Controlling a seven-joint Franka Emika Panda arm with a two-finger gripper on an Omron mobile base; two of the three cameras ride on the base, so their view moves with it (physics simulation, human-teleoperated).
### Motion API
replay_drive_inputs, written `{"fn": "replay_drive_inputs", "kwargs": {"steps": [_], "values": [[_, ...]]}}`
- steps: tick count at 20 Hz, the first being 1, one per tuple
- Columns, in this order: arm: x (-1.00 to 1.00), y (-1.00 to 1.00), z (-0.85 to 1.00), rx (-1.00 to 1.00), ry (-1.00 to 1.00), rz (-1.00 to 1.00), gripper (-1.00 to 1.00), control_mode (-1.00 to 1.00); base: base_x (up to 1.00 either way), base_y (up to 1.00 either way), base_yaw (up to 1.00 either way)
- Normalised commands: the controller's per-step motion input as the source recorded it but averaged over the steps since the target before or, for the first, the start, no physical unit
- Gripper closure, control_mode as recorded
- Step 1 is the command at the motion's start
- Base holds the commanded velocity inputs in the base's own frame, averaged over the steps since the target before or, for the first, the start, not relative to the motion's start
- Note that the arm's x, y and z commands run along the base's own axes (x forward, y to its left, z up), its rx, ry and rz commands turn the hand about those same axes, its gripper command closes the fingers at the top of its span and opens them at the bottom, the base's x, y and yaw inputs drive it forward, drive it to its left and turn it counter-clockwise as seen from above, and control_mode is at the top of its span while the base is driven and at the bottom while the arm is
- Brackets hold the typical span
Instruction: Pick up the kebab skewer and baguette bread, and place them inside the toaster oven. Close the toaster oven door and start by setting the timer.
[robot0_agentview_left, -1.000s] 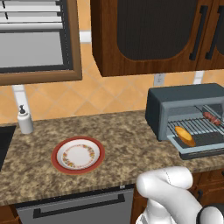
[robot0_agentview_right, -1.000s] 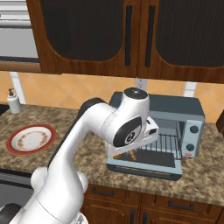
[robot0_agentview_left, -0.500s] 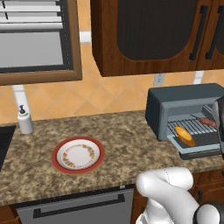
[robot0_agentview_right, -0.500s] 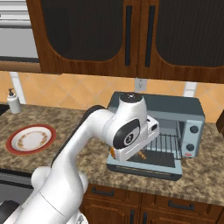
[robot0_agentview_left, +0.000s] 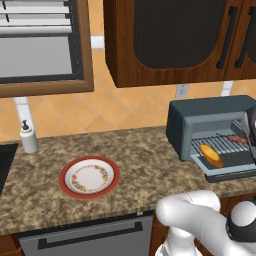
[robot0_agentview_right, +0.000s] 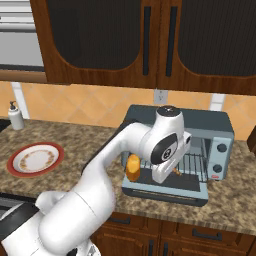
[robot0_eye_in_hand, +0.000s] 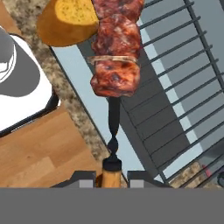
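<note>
Granite counter: 1 toaster oven, 1 baguette bread, 1 kebab skewer.

The toaster oven mouth stands open; the baguette bread blocks its left side, while the wire rack right of it lies free.

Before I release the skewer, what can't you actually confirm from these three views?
- Whether the kebab skewer touches the rack: in the hand view it hangs over the wires, contact unclear; in the right base view the arm covers it.
- The gripper: its body is cut by the hand view's bottom edge.
- Toaster oven: its right side is cut off by the left base view's edge.
- Baguette bread: part of it is cut off by the hand view's top edge.
</note>
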Motion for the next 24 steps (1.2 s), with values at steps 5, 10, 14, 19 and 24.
{"fn": "replay_drive_inputs", "kwargs": {"steps": [5, 10, 14, 19, 24], "values": [[0.27, -0.34, -0.13, 0.0, 0.14, 0.12, 1.0, -1.0, 0.0, 0.0, 0.0], [0.52, -0.02, -0.02, 0.02, 0.06, 0.04, 1.0, -1.0, 0.0, 0.0, 0.0], [0.4, 0.0, -0.12, 0.04, 0.0, 0.0, 1.0, -1.0, 0.0, 0.0, 0.0], [0.05, -0.16, -0.3, 0.07, 0.0, 0.0, 1.0, -1.0, 0.0, 0.0, 0.0], [0.02, -0.08, -0.24, 0.07, -0.07, 0.0, 1.0, -1.0, 0.0, 0.0, 0.0]]}}
